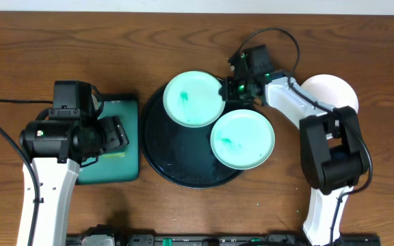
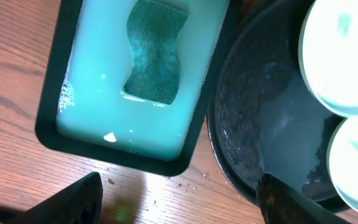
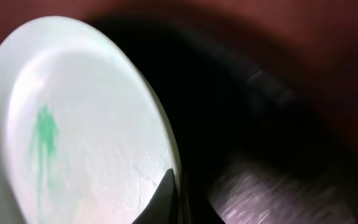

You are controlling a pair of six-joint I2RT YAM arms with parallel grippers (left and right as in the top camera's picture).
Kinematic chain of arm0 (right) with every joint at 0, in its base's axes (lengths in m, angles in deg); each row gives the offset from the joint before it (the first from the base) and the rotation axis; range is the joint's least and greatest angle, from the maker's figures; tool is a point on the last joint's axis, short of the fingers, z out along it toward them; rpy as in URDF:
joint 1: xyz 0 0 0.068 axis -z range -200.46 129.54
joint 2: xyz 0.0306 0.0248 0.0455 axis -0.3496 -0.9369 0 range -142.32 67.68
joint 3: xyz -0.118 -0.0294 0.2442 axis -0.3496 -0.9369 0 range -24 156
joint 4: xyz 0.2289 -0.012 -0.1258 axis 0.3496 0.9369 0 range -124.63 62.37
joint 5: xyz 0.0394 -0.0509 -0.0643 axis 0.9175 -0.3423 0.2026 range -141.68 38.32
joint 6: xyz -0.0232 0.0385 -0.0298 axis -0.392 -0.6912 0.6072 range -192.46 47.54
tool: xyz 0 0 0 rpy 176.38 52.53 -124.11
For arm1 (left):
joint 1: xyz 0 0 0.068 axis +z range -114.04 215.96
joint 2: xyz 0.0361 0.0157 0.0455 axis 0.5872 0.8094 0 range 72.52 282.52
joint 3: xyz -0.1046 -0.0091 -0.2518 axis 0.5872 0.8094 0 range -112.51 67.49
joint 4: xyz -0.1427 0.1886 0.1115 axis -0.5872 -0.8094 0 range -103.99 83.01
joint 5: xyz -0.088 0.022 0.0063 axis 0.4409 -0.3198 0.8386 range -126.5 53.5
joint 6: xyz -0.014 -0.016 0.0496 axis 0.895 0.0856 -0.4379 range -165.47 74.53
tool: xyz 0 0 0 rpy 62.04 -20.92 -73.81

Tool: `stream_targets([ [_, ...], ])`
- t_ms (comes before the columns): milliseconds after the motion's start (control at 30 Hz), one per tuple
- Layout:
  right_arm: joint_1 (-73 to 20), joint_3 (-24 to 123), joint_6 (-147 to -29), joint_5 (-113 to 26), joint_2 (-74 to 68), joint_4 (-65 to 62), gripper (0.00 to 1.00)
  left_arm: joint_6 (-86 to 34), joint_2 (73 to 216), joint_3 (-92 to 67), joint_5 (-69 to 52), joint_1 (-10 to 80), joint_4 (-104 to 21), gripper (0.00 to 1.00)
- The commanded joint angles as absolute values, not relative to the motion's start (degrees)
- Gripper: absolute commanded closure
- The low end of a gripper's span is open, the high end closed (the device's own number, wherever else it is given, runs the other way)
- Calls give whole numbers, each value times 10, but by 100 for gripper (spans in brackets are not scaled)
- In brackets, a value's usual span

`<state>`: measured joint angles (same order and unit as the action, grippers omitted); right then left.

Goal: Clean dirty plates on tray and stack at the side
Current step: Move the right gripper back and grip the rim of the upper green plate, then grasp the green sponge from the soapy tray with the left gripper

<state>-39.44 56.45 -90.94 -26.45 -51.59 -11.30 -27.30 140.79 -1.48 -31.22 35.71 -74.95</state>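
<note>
Overhead, the right gripper [image 1: 228, 89] sits at the rim of the far mint plate [image 1: 191, 99] on the black tray [image 1: 157, 147]; the left wrist shows the left gripper [image 2: 179, 180] wide apart, empty, over a sponge [image 2: 154, 53]; the right wrist shows jaws pinching that plate's rim.

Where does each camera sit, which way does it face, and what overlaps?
Overhead: above the table, facing straight down; both arms, left claw, right claw, black tray, far plate, near plate, white plate.
Left wrist: behind the left claw, facing down at the teal tray and sponge; claw open along the bottom.
Right wrist: close on the far plate's rim, right claw shut on it.
Shared: overhead and left wrist, the black tray; overhead and right wrist, the far plate.
</note>
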Motion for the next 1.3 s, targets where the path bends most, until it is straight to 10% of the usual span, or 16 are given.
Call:
stream_targets([
  [0,-421,564,-929,-294,-497,-79,99,-269,1411,-10,-311,355,-753,20],
  [700,-434,564,-945,-429,-521,-95,99,-243,1480,-10,-312,355,-738,21],
  [967,-434,564,-925,-426,-541,-82,99,-264,1571,-10,-353,355,-702,50],
  [1267,-434,564,-916,-419,-541,-73,99,-269,1685,-10,-374,383,-649,50],
])
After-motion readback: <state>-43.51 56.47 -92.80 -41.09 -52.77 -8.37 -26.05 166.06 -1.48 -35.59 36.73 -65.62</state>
